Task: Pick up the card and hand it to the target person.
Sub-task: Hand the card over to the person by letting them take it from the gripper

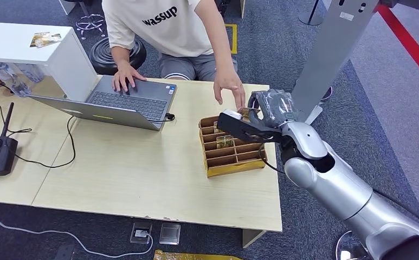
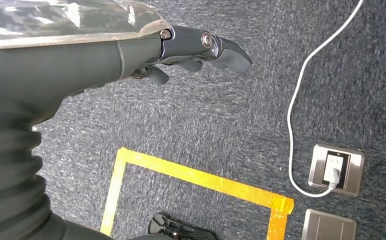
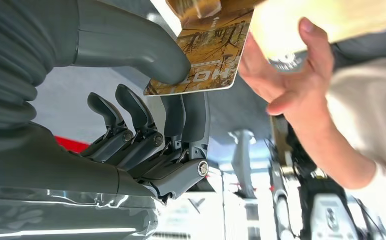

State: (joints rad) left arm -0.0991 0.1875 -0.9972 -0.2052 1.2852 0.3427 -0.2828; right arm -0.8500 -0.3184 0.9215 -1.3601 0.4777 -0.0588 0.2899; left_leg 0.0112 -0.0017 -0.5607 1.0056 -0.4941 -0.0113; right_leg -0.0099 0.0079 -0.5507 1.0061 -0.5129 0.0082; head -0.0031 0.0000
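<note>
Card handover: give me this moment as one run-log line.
stage: handover | right hand: pinches card above box | person's hand: reaching, near card, not gripping | left hand: hanging, holds nothing

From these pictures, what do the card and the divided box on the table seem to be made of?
The card, pinched by the right robot hand: probably glossy plastic, thin and flat, with a printed tree picture.
The divided box: likely cardboard or thin wood, matte brown with thin partition walls.

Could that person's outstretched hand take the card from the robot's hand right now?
Probably yes. The robot's right hand pinches the card with most of it sticking out bare, and the person's hand is open right beside it with nothing between them.
</note>
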